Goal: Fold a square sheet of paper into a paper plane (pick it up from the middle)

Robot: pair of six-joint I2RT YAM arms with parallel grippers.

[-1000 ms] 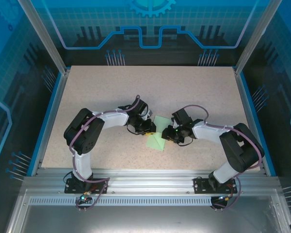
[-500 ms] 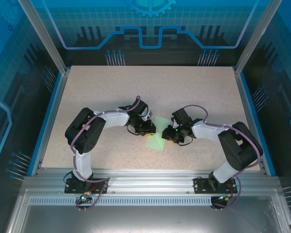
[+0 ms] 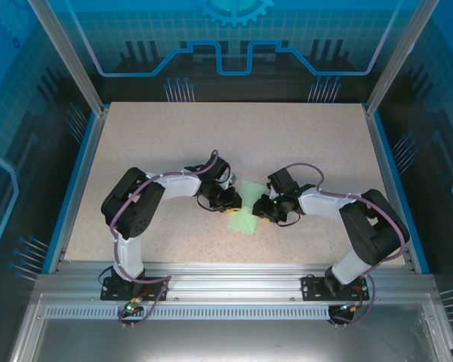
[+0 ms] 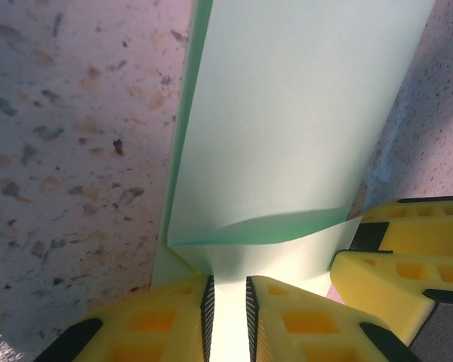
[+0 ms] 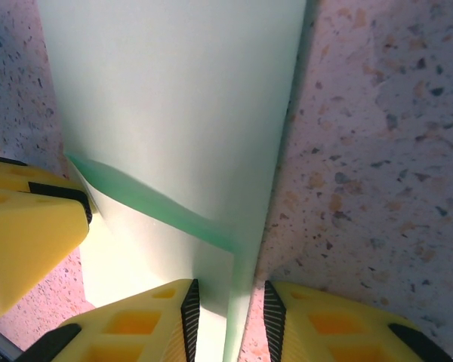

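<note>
Both end effectors, left (image 4: 228,317) and right (image 5: 230,320), are part open at the part-folded sheet (image 3: 245,210) mid-counter (plane far from finished).

We see a speckled beige table (image 3: 174,143); the pale green paper (image 3: 247,205) lies at its middle.

Arm shells: two arms are showing white link covers between bulky black joint housings.
Cables: purplish-grey cable is looping along each arm and curling at the bolted bases.
Lights: a small green light is glowing on the right arm's wrist.
Fingers: blocky yellow moulded fingers (image 4: 302,324) are showing recessed square pockets and ribbed black pads (image 5: 189,317) along their inner faces.
</note>
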